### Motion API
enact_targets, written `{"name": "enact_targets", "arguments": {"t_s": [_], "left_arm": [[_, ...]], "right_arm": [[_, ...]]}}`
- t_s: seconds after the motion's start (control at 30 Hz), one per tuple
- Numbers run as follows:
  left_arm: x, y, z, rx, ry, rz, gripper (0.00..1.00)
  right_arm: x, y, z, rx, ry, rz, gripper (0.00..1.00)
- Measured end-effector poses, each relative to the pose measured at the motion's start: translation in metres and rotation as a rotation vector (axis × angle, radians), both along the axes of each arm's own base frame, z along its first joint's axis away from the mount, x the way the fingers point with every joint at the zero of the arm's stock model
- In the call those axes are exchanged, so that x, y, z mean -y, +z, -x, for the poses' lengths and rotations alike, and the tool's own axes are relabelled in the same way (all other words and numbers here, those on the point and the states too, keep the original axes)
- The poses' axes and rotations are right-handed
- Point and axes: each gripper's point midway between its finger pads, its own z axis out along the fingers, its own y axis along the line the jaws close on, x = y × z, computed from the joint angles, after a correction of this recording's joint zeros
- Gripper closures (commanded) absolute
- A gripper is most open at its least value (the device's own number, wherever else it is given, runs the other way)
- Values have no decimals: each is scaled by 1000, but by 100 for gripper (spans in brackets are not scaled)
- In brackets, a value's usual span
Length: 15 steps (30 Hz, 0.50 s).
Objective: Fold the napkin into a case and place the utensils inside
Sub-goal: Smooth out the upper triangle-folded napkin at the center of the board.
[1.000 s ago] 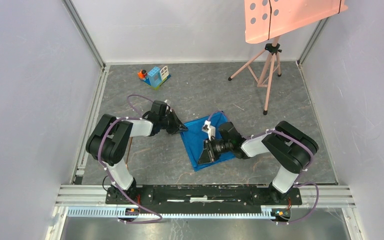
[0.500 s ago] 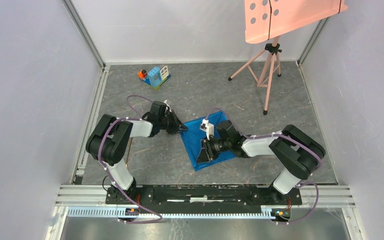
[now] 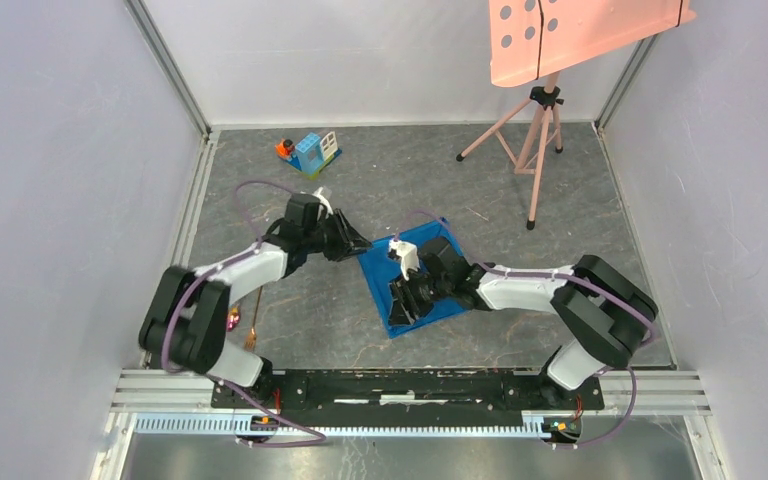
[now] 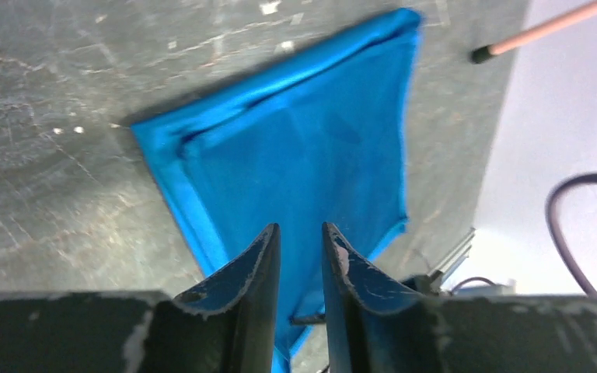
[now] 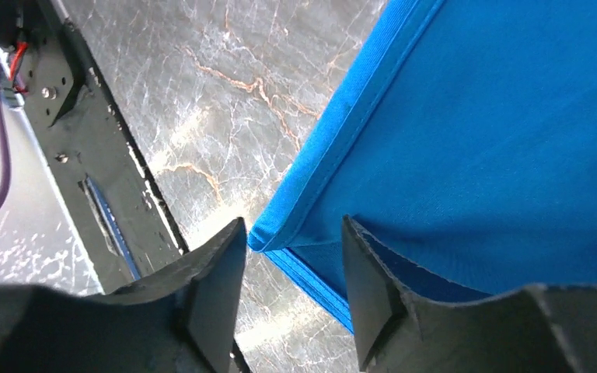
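The bright blue napkin lies folded flat on the grey tabletop, its doubled hem showing in the left wrist view and the right wrist view. My left gripper sits at the napkin's left corner. Its jaws are narrowly open and hold nothing, with cloth showing through the gap. My right gripper hovers at the near corner. Its jaws are open and the folded corner lies loose between them. A thin golden utensil lies by the left arm's elbow, partly hidden.
A blue-and-white toy block house stands at the back left. A pink tripod with a pink board stands at the back right. The black base rail runs along the near edge, and grey walls close in both sides.
Both grippers have opened and let go of the napkin. The left arm stretched out and its gripper shifted slightly back. The right gripper and the napkin stayed nearly in place.
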Motion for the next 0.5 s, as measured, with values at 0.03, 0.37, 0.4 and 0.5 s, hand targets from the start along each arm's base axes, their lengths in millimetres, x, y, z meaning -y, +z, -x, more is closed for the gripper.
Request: {"name": "enact_targets", "arguments": {"t_s": [0.03, 0.37, 0.4, 0.5], "left_arm": [[-2, 15, 0, 36, -4, 9, 59], [-67, 113, 17, 258, 142, 37, 42], [-75, 111, 23, 253, 166, 24, 42], [-92, 102, 41, 217, 231, -33, 42]], "right_arm": [[0, 3, -2, 21, -1, 15, 39], [-22, 30, -19, 232, -39, 277, 37], [-24, 30, -23, 249, -52, 303, 39], [-24, 22, -27, 271, -85, 387, 43]]}}
